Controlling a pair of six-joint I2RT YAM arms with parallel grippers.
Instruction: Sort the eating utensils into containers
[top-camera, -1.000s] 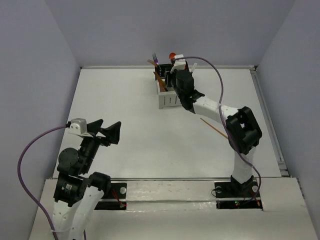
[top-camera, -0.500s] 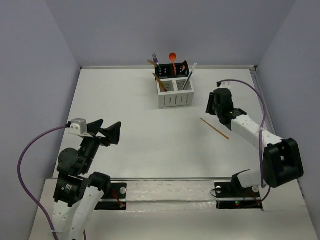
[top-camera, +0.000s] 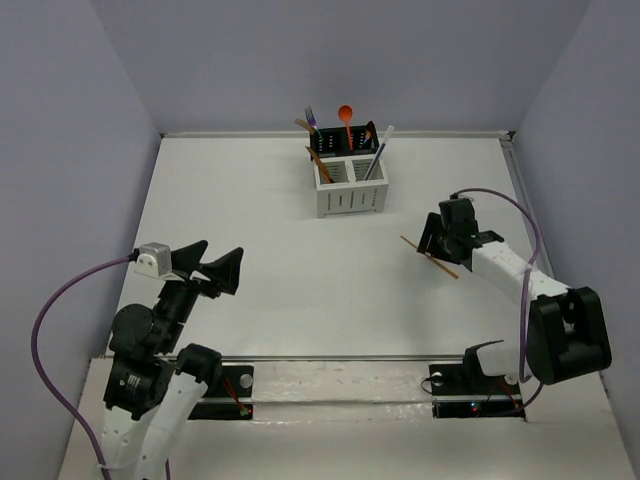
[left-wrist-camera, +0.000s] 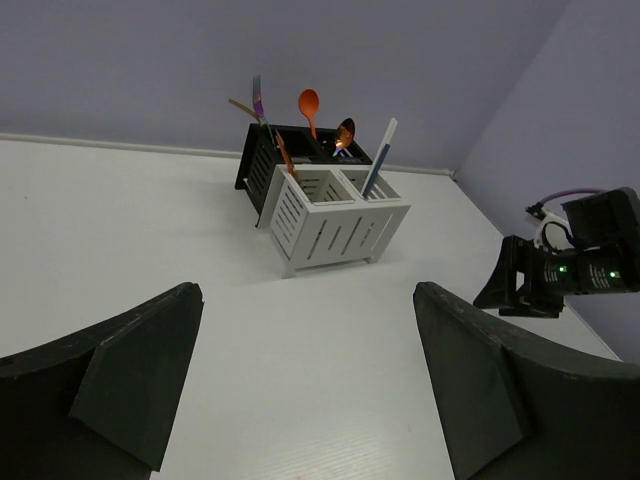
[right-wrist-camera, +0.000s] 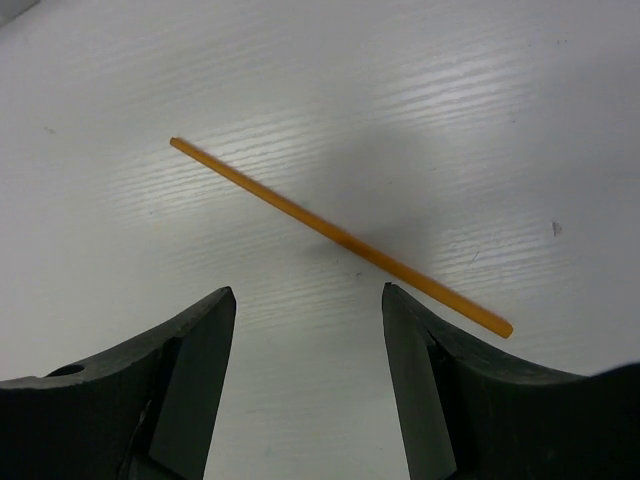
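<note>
One orange chopstick (top-camera: 430, 257) lies flat on the white table right of centre; it crosses the right wrist view (right-wrist-camera: 340, 238) just beyond the fingertips. My right gripper (top-camera: 432, 243) hangs low over it, open and empty; in the right wrist view the gripper (right-wrist-camera: 308, 292) has its jaws wide apart. The containers (top-camera: 350, 180), one white in front and one black behind, stand at the back centre holding an orange spoon (top-camera: 345, 117), a fork, a knife and other utensils; they also show in the left wrist view (left-wrist-camera: 325, 205). My left gripper (top-camera: 218, 268) is open and empty, raised at the near left.
Grey walls (top-camera: 100, 120) close the table on the left, back and right. A purple cable (top-camera: 500, 197) loops over the right arm, another (top-camera: 60, 295) beside the left arm. The table's near edge carries a rail (top-camera: 340, 358) with both arm bases.
My right arm drew back from the containers, swung right and came down toward the near side. It now hangs over the lying chopstick. The left arm barely shifted.
</note>
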